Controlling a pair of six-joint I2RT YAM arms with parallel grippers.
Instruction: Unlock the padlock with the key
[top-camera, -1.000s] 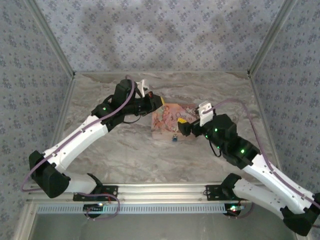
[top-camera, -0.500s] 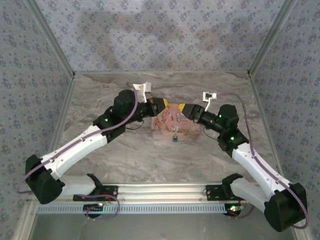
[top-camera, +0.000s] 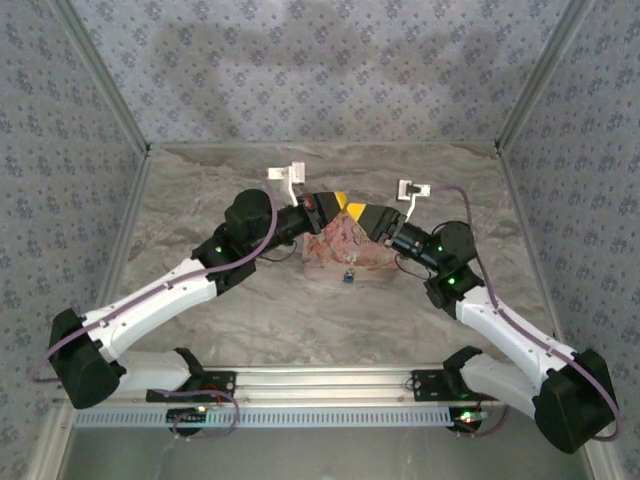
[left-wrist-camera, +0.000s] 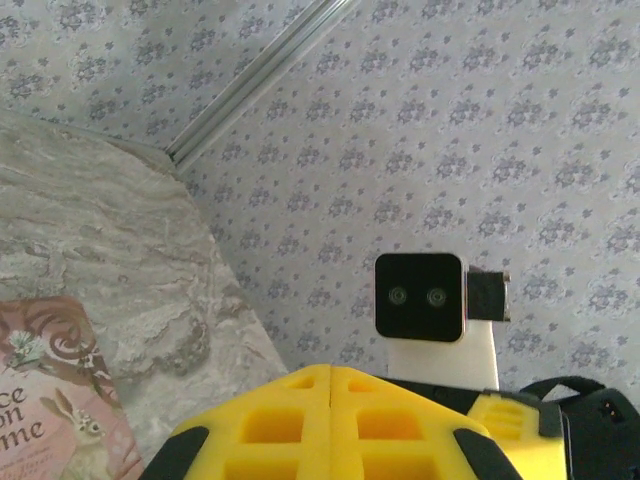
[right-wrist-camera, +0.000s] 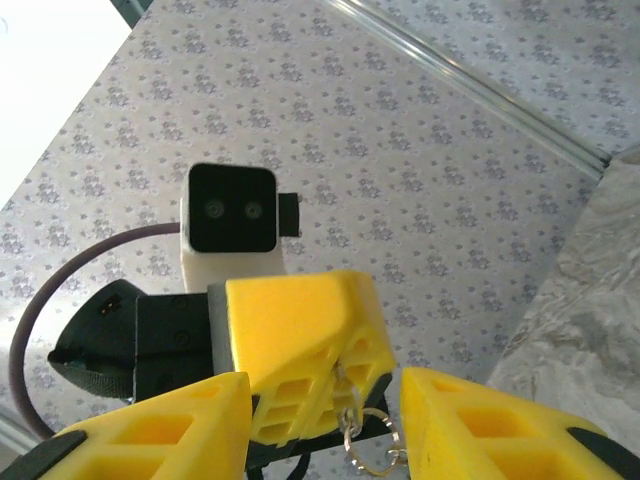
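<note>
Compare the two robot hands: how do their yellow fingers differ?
The left gripper has its fingers pressed shut, with a key ring dangling from them; the right gripper has its fingers spread open. The left one points rightward, the right one leftward. Both have yellow fingers and face each other above the pink box.

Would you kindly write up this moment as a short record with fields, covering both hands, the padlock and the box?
left hand: shut, a key ring dangling from its fingers
right hand: open, fingers on either side of the left hand's tip
pink box: flat on the table, below both hands
padlock: on the table at the pink box's near edge, untouched
</note>
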